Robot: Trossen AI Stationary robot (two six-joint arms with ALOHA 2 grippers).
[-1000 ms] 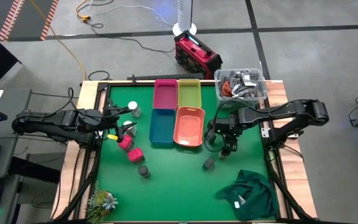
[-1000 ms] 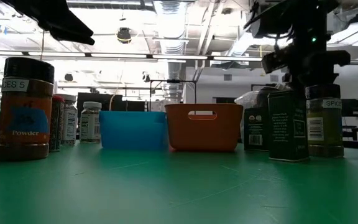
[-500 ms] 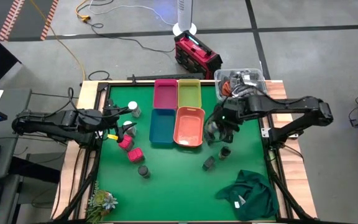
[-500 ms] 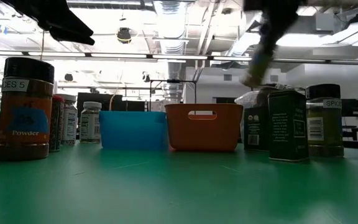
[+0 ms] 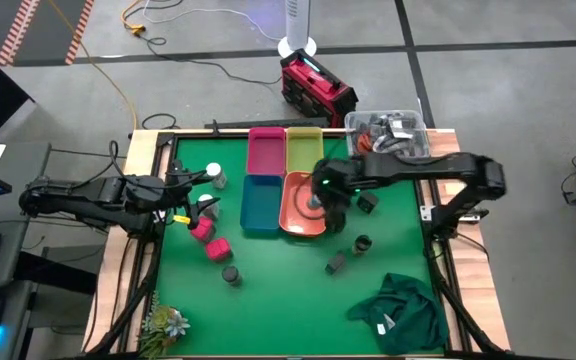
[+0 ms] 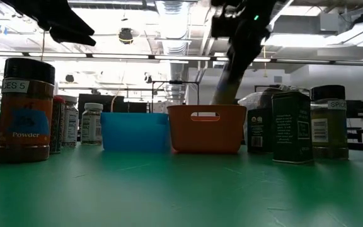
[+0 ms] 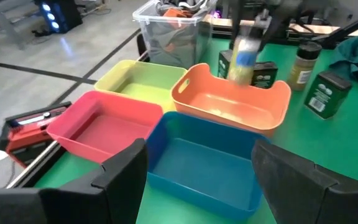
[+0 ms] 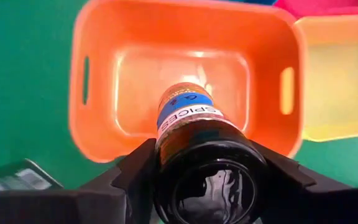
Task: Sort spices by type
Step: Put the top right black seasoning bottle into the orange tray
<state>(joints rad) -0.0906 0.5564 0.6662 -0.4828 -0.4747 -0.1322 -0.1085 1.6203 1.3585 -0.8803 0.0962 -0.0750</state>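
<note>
My right gripper (image 8: 202,152) is shut on a dark-capped spice jar (image 8: 191,112) with a blue label, above the orange bin (image 5: 305,205). The left wrist view shows this jar (image 7: 244,56) hanging over the orange bin (image 7: 229,106). My left gripper (image 7: 197,165) waits open at the table's left side (image 5: 183,195). Standing on the green mat are a white-capped jar (image 5: 215,176), two pink blocks (image 5: 208,238), a dark round jar (image 5: 230,275), dark tins (image 5: 336,263) and another jar (image 5: 362,243). My right gripper holds the jar by its dark cap end (image 8: 207,180), pinched between the two fingers (image 8: 138,171), one on either side. The fingers come from above, slanting down, and the jar lies along them. It hangs tilted and lifted clear, its bottom (image 6: 225,91) pointing into the orange bin.
Pink (image 5: 266,150), yellow-green (image 5: 304,150) and blue (image 5: 262,200) bins stand beside the orange one. A clear box of cables (image 5: 388,133) sits at the far right corner, a green cloth (image 5: 398,310) near right, a small plant (image 5: 163,325) near left.
My right gripper has risen from among the tins and jars at the table's right, lifting the blue-labelled jar clear. It has carried the jar toward the left and far side until it hangs over the orange bin, and the jar has tipped bottom down.
</note>
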